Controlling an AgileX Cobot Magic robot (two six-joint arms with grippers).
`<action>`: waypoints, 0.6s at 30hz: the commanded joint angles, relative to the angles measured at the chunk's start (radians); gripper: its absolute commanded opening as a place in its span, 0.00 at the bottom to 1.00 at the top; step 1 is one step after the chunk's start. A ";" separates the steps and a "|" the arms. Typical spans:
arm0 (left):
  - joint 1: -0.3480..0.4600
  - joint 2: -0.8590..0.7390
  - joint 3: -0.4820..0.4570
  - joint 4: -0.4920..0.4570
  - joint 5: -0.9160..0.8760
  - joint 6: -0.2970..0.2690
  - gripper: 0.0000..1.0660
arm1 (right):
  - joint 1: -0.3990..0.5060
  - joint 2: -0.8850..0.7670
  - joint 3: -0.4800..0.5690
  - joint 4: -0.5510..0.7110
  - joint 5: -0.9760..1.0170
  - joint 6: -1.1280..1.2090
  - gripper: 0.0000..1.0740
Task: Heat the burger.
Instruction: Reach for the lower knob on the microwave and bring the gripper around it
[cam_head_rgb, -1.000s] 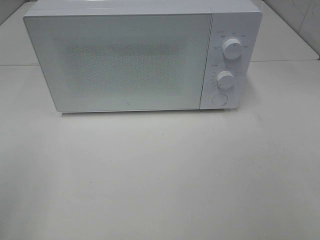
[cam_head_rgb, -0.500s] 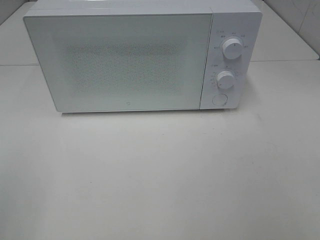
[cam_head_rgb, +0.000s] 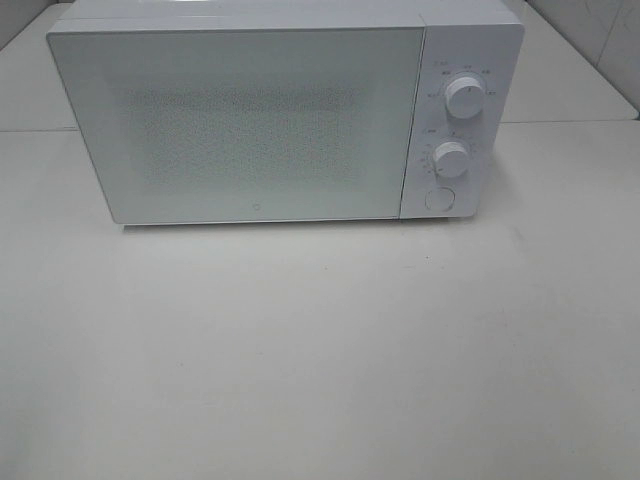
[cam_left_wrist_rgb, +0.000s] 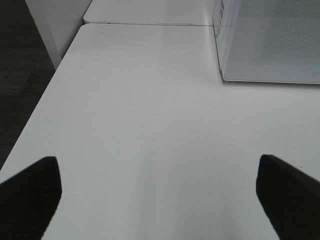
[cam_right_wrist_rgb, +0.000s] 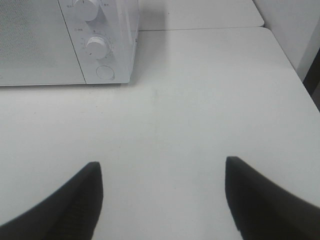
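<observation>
One white worktop (cam_head_rgb: 320, 360), biggest thing out here. One white microwave (cam_head_rgb: 285, 115) standing at its far side, door shut. Two round knobs on the panel, upper knob (cam_head_rgb: 466, 96) over lower knob (cam_head_rgb: 451, 159); one round button (cam_head_rgb: 439, 198) just beneath. Two end effectors: left end effector (cam_left_wrist_rgb: 157, 165) spread wide, released; right end effector (cam_right_wrist_rgb: 162, 165) parted too, gripping nothing. Burger out of sight, whereabouts impossible to tell.

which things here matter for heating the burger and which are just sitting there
For the job:
- microwave, door shut
- upper knob
- lower knob
- round button
- burger: not in view

Just there:
- table
- second table behind it
</observation>
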 joint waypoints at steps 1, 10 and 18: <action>0.006 -0.022 0.005 -0.001 0.001 0.000 0.92 | -0.006 -0.024 0.003 -0.002 -0.008 -0.011 0.62; 0.006 -0.018 0.005 -0.001 0.001 0.001 0.92 | -0.006 -0.024 0.003 -0.002 -0.008 -0.011 0.62; 0.006 -0.016 0.005 -0.001 0.001 0.001 0.92 | -0.006 -0.024 0.003 -0.002 -0.008 -0.011 0.62</action>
